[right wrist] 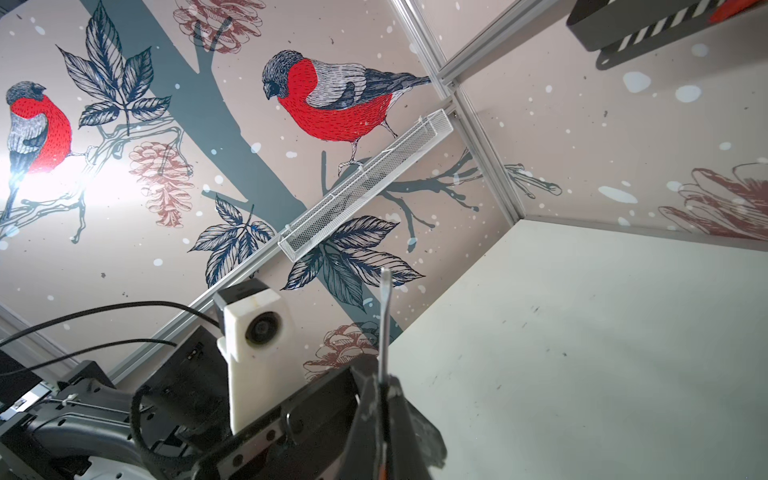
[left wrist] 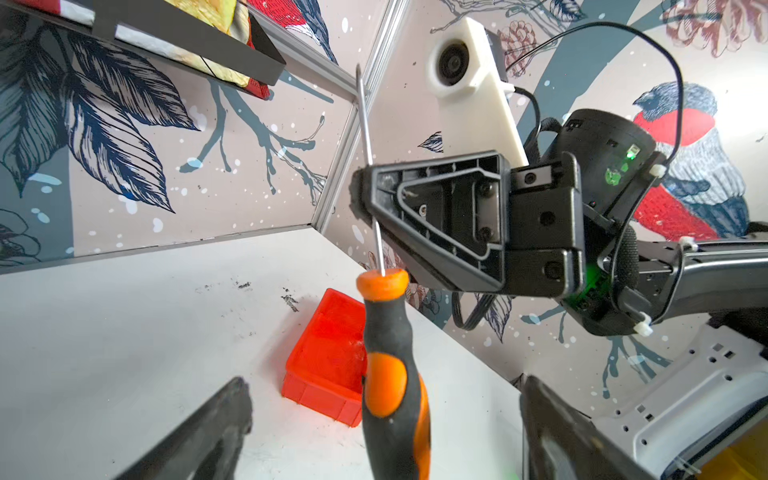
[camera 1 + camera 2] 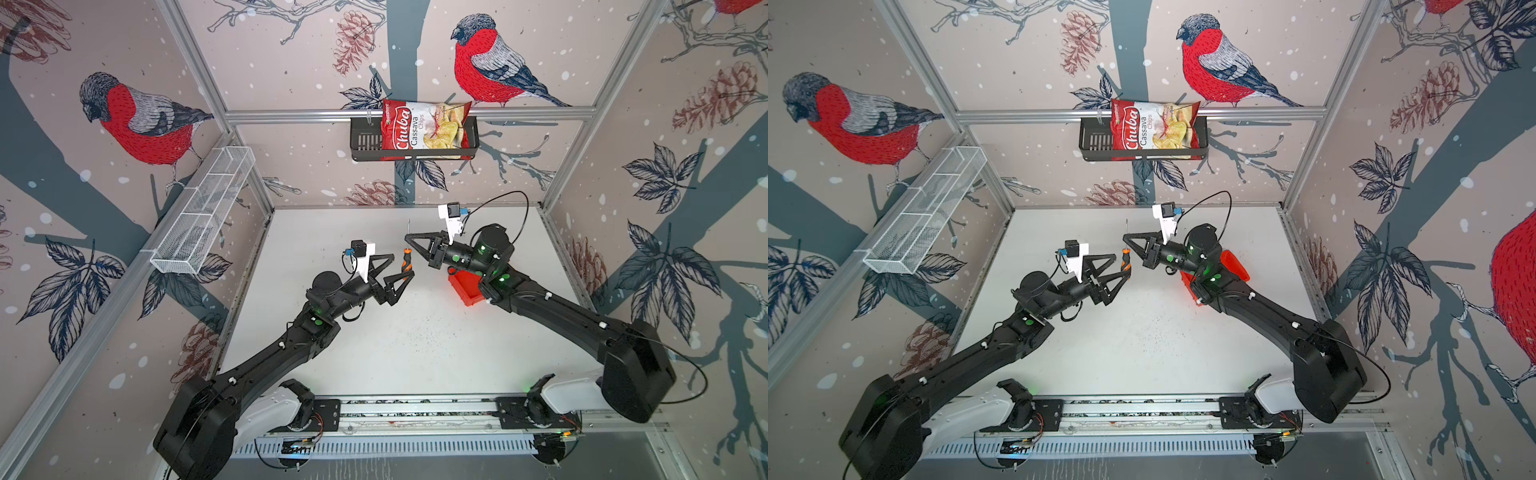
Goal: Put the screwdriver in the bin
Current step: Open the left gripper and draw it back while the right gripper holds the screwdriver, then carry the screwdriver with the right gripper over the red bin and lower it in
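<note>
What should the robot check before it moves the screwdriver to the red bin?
1. The right gripper is shut on the screwdriver, by its shaft: ok.
2. The left gripper is open, clear of the handle: ok.
3. The bin sits upright on the table: ok.
4. The bin's visible inside is free: ok.
5. The screwdriver is above the bin: not ok, it hangs beside it.
6. The grip on the thin shaft is firm enough: cannot tell.

The orange-black screwdriver [image 3: 407, 258] stands upright near the red bin [image 3: 464, 287].
</note>
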Available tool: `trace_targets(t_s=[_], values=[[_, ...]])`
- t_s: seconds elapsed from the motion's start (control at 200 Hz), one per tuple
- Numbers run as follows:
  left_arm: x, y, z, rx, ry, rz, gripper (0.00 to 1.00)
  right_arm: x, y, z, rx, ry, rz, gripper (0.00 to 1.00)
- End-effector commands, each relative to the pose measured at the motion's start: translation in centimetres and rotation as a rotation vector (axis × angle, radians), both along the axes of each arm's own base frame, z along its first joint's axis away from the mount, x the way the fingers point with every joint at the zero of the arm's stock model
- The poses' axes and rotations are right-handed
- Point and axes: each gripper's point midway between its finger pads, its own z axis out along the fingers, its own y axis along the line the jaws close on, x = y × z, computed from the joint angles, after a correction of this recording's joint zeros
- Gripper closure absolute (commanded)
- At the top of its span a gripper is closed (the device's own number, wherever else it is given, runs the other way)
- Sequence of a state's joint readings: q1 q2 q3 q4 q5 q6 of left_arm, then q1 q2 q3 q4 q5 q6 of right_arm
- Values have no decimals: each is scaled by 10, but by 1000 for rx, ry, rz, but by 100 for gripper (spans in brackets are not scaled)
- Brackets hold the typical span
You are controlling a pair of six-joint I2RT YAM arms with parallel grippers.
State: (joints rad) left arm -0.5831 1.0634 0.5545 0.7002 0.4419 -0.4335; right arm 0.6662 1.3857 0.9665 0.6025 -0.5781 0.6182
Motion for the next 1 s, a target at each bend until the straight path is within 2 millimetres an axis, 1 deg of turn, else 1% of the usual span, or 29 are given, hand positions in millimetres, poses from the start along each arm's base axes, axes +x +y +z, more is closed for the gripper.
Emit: trace_targets(t_s=[0.0, 0.105, 0.185, 0.3, 0.35, 0.355, 0.37, 0.455, 0.63, 0.796, 0.906, 0.996], values=[[2, 2, 1, 61, -62, 31, 0, 5, -11, 2, -15, -33, -46, 100], [-5, 3, 1, 79, -121, 18, 0, 12, -25, -3, -42, -28, -89, 100], [-8, 0, -5, 110, -145, 4, 0, 17, -37, -7, -61, -23, -128, 100], [-13, -8, -13, 166, -173, -25, 0, 24, -55, -15, -96, -6, -199, 100], [-16, -12, -17, 183, -183, -40, 0, 31, -62, -26, -118, 16, -231, 100], [-16, -12, -18, 185, -183, -41, 0, 29, -65, -22, -112, 9, -236, 100], [-17, -13, -19, 190, -184, -45, 0, 28, -69, -19, -109, 5, -246, 100], [-19, -20, -28, 216, -187, -65, 0, 36, -86, -28, -136, 28, -315, 100], [-26, -40, -50, 305, -185, -128, 0, 52, -127, -51, -226, 74, -495, 100], [-32, -54, -57, 329, -211, -183, 0, 68, -170, -77, -350, 115, -689, 100], [-35, -60, -63, 360, -223, -211, 0, 77, -202, -99, -417, 191, -808, 100], [-37, -64, -70, 396, -222, -234, 0, 82, -223, -116, -431, 269, -883, 100]])
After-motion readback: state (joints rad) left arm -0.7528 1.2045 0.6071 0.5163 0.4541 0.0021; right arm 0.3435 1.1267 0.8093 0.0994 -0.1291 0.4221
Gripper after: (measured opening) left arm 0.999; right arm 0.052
